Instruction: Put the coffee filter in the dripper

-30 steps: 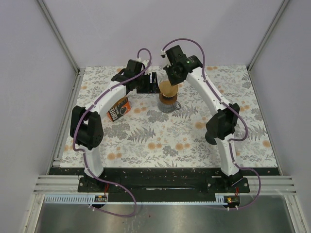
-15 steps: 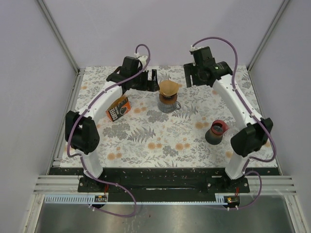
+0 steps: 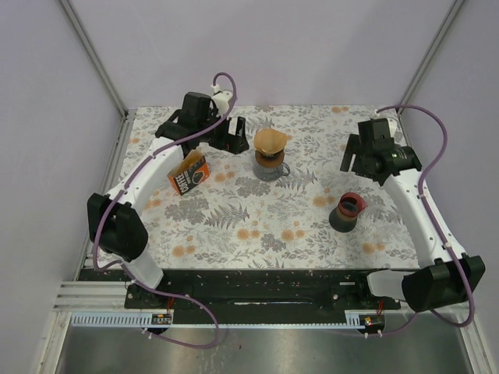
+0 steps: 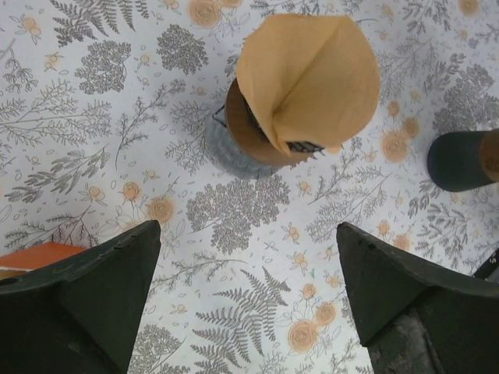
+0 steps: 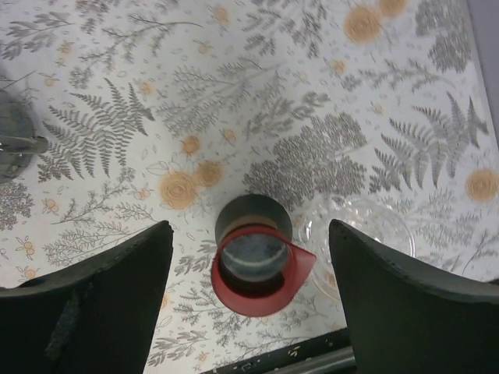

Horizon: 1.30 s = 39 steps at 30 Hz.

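Observation:
The brown paper coffee filter (image 3: pixel 270 141) (image 4: pixel 308 78) stands in the dripper (image 3: pixel 269 161) (image 4: pixel 243 134), which sits on a glass carafe at the back middle of the table. The filter's top rises well above the dripper's rim and leans to one side. My left gripper (image 3: pixel 236 134) (image 4: pixel 248 227) hangs just left of the dripper, open, with only tablecloth between its fingers. Over at the right, my right gripper (image 3: pixel 352 158) (image 5: pixel 251 226) is open above a black cup and holds nothing.
A black cup with a red spouted rim (image 3: pixel 347 211) (image 5: pixel 261 257) stands right of centre, a clear round dish (image 5: pixel 366 226) beside it. An orange and black packet (image 3: pixel 189 173) (image 4: pixel 39 253) lies left of the dripper. White walls close in three sides.
The right gripper let go at the filter, opened, and swung away to the right and nearer. The left gripper opened wider and drew back a little to the left.

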### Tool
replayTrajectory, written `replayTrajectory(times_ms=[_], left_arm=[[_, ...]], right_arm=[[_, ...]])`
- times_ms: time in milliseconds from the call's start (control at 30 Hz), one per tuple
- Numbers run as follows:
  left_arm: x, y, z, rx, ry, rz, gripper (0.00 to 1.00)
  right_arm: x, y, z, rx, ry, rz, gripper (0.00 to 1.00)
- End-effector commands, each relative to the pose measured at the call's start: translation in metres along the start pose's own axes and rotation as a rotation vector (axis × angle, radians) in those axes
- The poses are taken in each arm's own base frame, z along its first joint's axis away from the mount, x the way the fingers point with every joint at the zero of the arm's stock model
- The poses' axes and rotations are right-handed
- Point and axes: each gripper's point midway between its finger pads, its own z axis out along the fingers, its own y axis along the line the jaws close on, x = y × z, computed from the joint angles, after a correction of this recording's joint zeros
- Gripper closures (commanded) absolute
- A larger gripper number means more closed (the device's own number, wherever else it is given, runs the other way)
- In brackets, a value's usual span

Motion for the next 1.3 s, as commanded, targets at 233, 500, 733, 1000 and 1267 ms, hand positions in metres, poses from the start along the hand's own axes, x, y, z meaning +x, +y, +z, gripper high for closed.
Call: replayTrajectory(times_ms=[233, 500, 733, 1000, 1267], left_arm=[[0.014, 0.037, -0.050, 0.086, -0.070, -0.106, 0.01], [0.011, 0.042, -0.062, 0.112, -0.091, -0.144, 0.01], [0.012, 0.043, -0.063, 0.125, -0.091, -0.165, 0.01], [0.013, 0.051, -0.067, 0.112, -0.099, -0.183, 0.01], [0.011, 0.058, -0.072, 0.105, -0.113, -0.193, 0.01]], right_arm=[[0.058, -0.042, -0.006, 0.084, 0.085, 0.323, 0.24], [0.095, -0.044, -0.005, 0.099, 0.154, 0.406, 0.27], [0.131, -0.035, 0.016, 0.098, 0.263, 0.427, 0.31], [0.127, -0.029, 0.024, 0.035, 0.252, 0.323, 0.90], [0.131, 0.013, 0.030, -0.192, 0.348, 0.239, 1.00]])
